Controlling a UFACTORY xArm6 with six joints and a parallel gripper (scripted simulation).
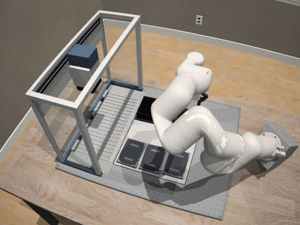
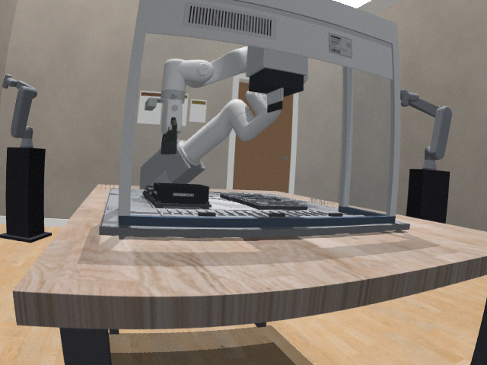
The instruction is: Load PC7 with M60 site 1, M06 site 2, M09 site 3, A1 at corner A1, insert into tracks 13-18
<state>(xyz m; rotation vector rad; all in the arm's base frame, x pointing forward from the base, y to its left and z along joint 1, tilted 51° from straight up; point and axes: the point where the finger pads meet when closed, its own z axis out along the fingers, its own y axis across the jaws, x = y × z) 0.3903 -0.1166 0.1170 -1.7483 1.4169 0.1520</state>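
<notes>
I stand on a thick, pale wooden table (image 1: 43, 169) with visible grain and a rounded front edge, in a room with taupe walls, a plank floor and a brown door (image 2: 263, 157). A grey perforated plate (image 1: 213, 193) lies on the wood and bears the instrument. Its white box frame (image 1: 83, 121) rises over a bed of ribbed, pale loading rails (image 1: 113, 113), with a blue and white head (image 1: 83, 63) hanging from the top beam.

The carrier PC7 (image 1: 135, 139) lies on the apron in front of the rails, a flat, light tray with three dark rectangular sites in a row; each site shows two pale oblong marks. My own arm hides part of the site nearest my base. No plate sits on any of the three sites that I can see.

Beside the apron a black, gridded block (image 1: 145, 108) sits in its nest, tall and box-shaped in the exterior view, with a matte finish. I cannot tell which label it carries, and my arm covers the other nests.

My claw (image 2: 168, 147) hangs high, on the base side of that block, pointing down, dark against my glossy white links. Its fingers are spread to their widest and grip nothing.
</notes>
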